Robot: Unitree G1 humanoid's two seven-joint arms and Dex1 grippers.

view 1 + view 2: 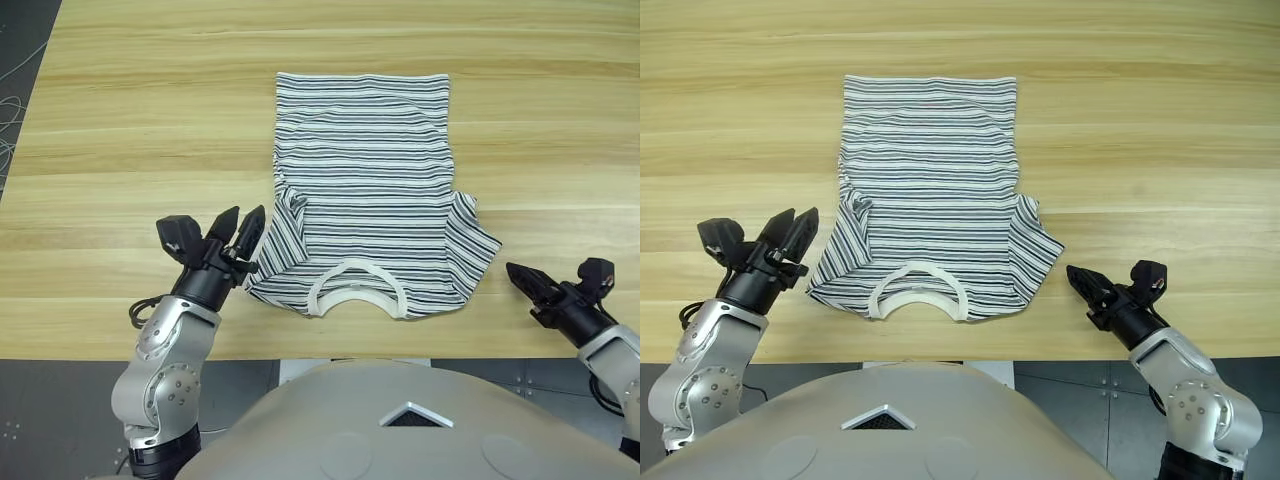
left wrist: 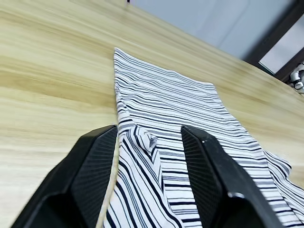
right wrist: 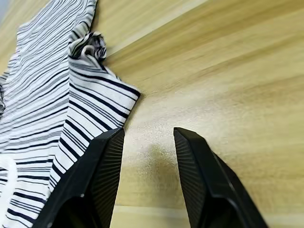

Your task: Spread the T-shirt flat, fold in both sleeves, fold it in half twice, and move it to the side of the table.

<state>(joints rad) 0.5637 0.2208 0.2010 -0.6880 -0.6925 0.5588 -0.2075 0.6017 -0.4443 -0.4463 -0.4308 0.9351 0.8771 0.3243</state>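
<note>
The striped T-shirt (image 1: 365, 170) lies on the wooden table (image 1: 130, 120), near the middle, with its white collar (image 1: 358, 288) at the near edge and its hem on the far side. The body is mostly flat. The left sleeve (image 1: 275, 255) is a little crumpled at the shoulder, and the right sleeve (image 1: 472, 245) spreads outwards.

The left gripper (image 1: 245, 213) is just beside the left sleeve, with its two fingers spread apart; the wrist view shows the sleeve's rumpled fold between them. I cannot tell if they touch the cloth.

The right gripper (image 1: 1072, 270) is to the right of the right sleeve, apart from it, over bare wood. Its fingers are also spread and hold nothing.
</note>
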